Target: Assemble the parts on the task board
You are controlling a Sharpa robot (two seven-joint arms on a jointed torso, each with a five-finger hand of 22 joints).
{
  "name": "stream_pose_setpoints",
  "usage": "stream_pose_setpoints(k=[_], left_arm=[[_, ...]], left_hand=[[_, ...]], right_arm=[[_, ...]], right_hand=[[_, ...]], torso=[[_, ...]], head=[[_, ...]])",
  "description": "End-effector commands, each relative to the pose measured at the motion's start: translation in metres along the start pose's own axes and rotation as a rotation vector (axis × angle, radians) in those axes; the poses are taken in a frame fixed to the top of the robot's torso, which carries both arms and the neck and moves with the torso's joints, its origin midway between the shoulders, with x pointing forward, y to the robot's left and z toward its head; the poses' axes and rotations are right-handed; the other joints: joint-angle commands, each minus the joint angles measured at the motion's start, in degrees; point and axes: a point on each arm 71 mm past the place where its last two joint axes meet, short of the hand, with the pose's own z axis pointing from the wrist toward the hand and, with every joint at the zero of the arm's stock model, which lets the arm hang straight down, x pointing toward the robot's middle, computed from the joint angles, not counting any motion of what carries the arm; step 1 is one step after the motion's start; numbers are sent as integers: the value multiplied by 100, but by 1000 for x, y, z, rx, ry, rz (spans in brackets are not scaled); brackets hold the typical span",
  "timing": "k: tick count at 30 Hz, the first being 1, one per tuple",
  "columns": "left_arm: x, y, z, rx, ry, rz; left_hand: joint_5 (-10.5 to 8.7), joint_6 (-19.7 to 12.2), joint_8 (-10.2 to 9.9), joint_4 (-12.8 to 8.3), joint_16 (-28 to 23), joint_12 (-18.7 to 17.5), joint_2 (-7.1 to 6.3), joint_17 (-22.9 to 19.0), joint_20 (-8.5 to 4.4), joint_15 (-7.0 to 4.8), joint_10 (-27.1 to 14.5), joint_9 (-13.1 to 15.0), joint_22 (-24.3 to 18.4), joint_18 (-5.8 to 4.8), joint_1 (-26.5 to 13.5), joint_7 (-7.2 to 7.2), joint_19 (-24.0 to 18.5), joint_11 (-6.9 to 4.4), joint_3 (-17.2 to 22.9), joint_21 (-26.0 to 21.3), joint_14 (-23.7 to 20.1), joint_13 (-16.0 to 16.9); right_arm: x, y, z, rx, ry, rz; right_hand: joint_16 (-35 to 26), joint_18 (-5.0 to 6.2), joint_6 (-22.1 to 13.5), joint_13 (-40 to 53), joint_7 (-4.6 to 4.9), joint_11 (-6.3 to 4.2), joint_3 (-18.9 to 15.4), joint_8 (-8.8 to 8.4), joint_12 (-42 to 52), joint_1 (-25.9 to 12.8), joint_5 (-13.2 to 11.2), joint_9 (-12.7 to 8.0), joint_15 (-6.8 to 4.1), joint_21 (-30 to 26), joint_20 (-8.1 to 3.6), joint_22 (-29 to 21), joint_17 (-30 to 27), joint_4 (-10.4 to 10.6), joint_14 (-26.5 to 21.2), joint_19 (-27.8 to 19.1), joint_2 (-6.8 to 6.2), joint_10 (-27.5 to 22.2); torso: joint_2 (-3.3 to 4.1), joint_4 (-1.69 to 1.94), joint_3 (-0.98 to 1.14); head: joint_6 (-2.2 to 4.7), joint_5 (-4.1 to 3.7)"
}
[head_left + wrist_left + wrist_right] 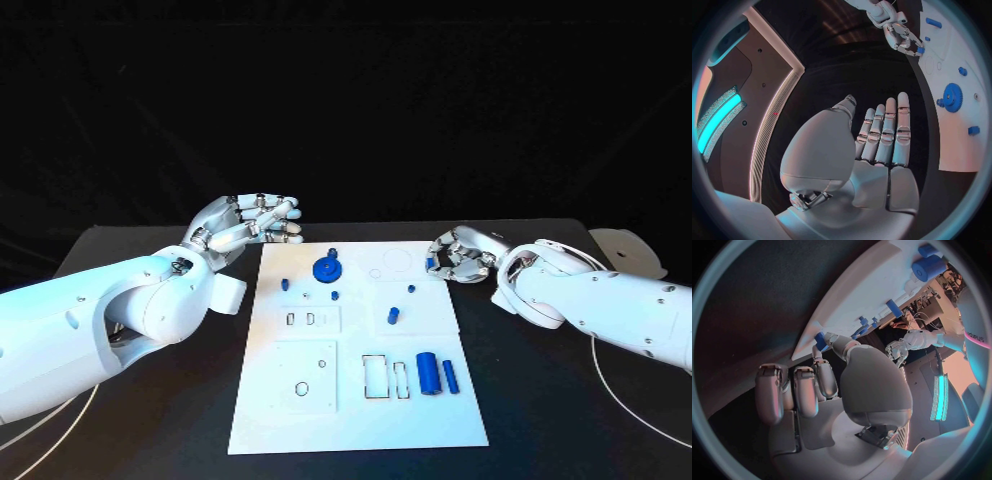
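Right hand (459,258) pinches a small blue part (433,263) at the board (361,400) edge; left hand (248,222) idle, unclenched. Next we seat it.

Hidden and cut-off items

Right hand (462,257), upper right of the head view: curled fingers hide whether the small blue part (431,263) at their tips is gripped or merely touched. Task board (954,75), right side of the left wrist view: cut off by the circle's rim. Small blue parts (335,296): shapes too small to tell.
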Motion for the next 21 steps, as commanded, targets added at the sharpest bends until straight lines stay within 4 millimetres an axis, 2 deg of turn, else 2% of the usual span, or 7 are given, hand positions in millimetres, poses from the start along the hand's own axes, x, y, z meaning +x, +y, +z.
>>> stream_pose_setpoints(k=[1, 14, 21], left_arm=[[2, -1, 0, 6, 16, -11], [0, -1, 0, 4, 13, -9], [-2, 0, 0, 3, 8, -6]], left_hand=[[32, -1, -35, 8, -22, -24, 33, 9, 7, -9, 38, -8, -6, 31, 46, 136, 13, -11, 33, -18, -40, 6], [32, 1, -36, 1, -26, -31, 45, 15, 7, -10, 43, -9, -9, 31, 61, 134, 15, -12, 45, -19, -40, 6], [32, 2, -37, -6, -28, -35, 50, 20, 6, -10, 47, -9, -10, 31, 75, 132, 16, -13, 54, -20, -40, 7]], right_arm=[[-1, 0, 0, 7, -28, -17], [-2, 8, -1, 2, -74, -4], [-2, 30, -4, -22, -78, 11]], right_hand=[[11, -119, 79, 298, -24, -42, 39, 49, 32, 35, 53, 25, -46, 34, -58, 764, 687, 15, 436, 287, 107, 28], [24, -126, 265, 329, -125, -130, 125, 157, 59, 63, 95, 104, -116, 58, -118, 800, 726, 12, 446, 305, 279, 68], [27, -127, 265, 324, -139, -148, 184, 166, 48, 89, 106, 126, -131, 57, -138, 802, 738, -1, 449, 306, 363, 68]], torso=[[0, 0, -1], [-4, 0, -3], [-13, -5, -7]], head=[[-7, -2], [-21, 10], [-29, 39]])
